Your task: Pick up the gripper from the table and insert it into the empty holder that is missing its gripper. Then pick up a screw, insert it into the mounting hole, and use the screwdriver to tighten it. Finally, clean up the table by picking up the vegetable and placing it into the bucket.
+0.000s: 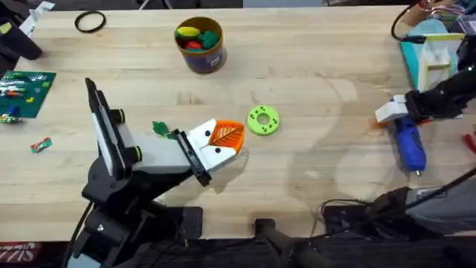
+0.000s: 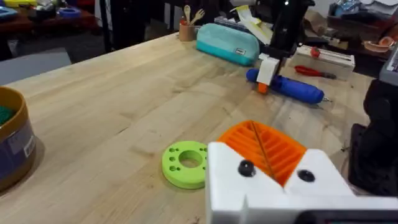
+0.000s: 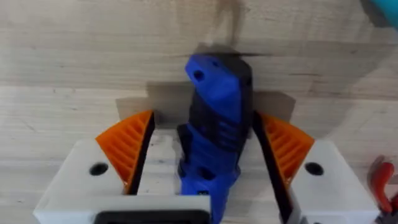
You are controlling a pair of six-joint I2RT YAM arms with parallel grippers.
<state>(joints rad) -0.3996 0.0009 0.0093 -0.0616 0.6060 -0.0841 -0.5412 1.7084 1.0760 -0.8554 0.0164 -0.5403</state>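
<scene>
While right hand [image 3: 214, 149] straddles screwdriver [image 1: 409, 145] near table edge, wide | left hand [image 1: 223, 145] narrow, mid-table.

A pale wooden counter [image 1: 312, 67] spans the scene under even light. Beyond its far edge the room is dim, with cluttered benches [image 2: 37, 12] and dark furniture legs [image 2: 127, 25].

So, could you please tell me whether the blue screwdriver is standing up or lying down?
Lying down. The blue screwdriver rests flat on the table, with the right gripper open astride its body.
</scene>
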